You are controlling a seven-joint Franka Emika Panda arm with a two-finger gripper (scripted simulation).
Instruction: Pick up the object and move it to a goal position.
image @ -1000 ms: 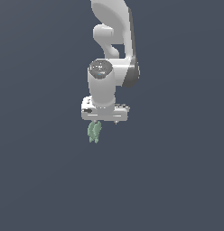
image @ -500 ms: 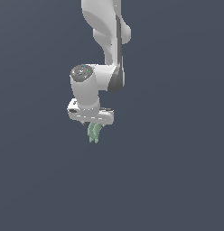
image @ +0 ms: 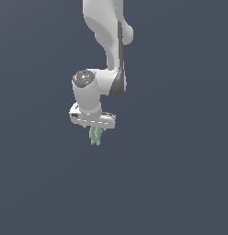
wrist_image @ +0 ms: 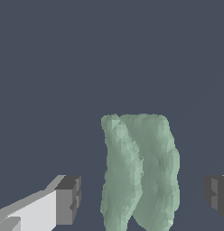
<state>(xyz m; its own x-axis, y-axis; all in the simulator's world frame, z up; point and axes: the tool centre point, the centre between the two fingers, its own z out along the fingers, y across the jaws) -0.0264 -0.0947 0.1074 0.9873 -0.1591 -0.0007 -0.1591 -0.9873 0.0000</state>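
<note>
Pale green and lumpy, the object rests beneath the white gripper in the exterior view, prongs downward, against plain dark background. Wrist view: the object stands between dark fingertips, with visible gaps; whether they clamp it, I cannot tell.

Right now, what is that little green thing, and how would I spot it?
Find the big white robot arm coming down from the top. Under its hand rests a small pale green lump. It is bumpy, with little prongs pointing down, and it is the only green thing there.
</note>
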